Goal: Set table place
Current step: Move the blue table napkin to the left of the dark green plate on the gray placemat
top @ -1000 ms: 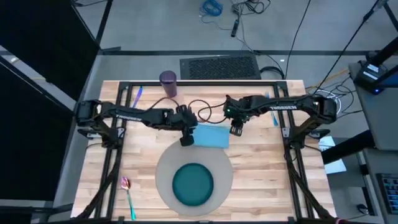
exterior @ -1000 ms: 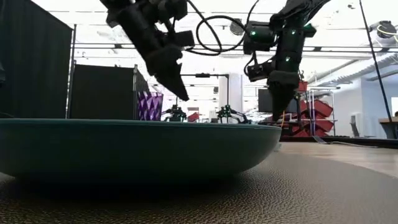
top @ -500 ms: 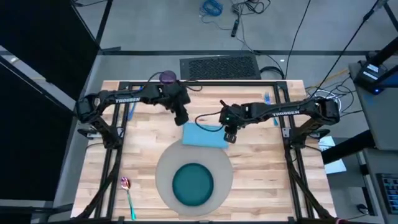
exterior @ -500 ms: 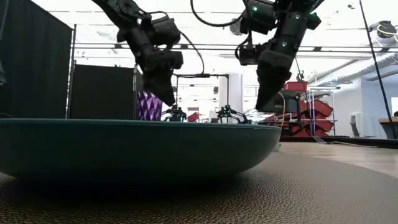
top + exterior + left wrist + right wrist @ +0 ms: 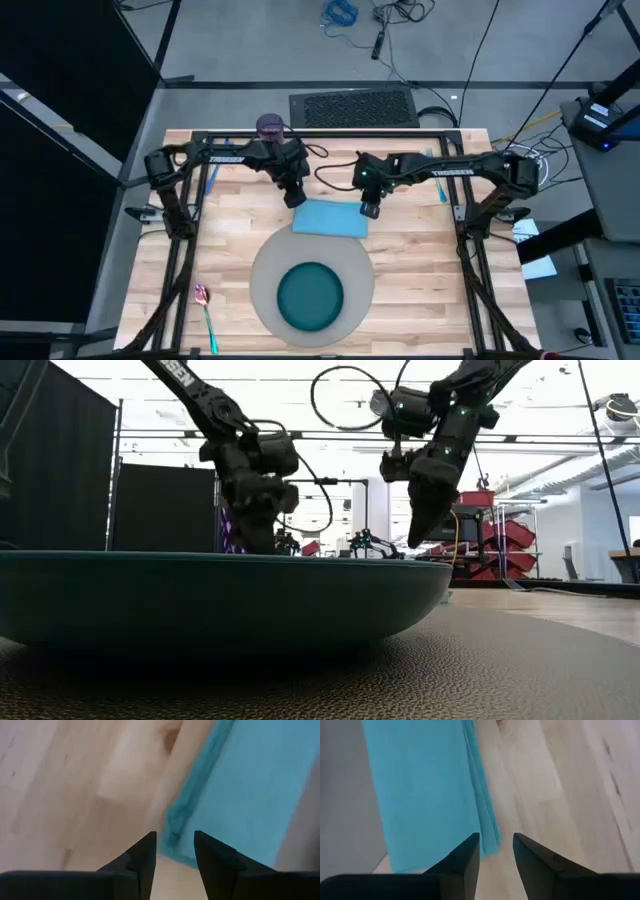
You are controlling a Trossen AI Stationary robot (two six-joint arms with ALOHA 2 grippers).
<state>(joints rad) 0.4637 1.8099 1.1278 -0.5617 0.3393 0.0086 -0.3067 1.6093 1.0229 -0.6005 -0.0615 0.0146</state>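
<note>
Step in hand: the napkin (image 5: 331, 218), flat on the table (image 5: 420, 250) just beyond the grey mat (image 5: 262, 268). Left gripper (image 5: 295, 198) over its far-left corner, right gripper (image 5: 369, 209) over its far-right corner; both sets of jaws slightly parted, holding nothing. Next, likely: lower, pinch both corners, shift the napkin beside the teal plate (image 5: 310, 297). Purple cup (image 5: 270, 127) sits far left; spoon (image 5: 206, 307) near left. Path looks clear.

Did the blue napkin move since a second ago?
No. The napkin is in about the same place, judged against the grey mat.
</note>
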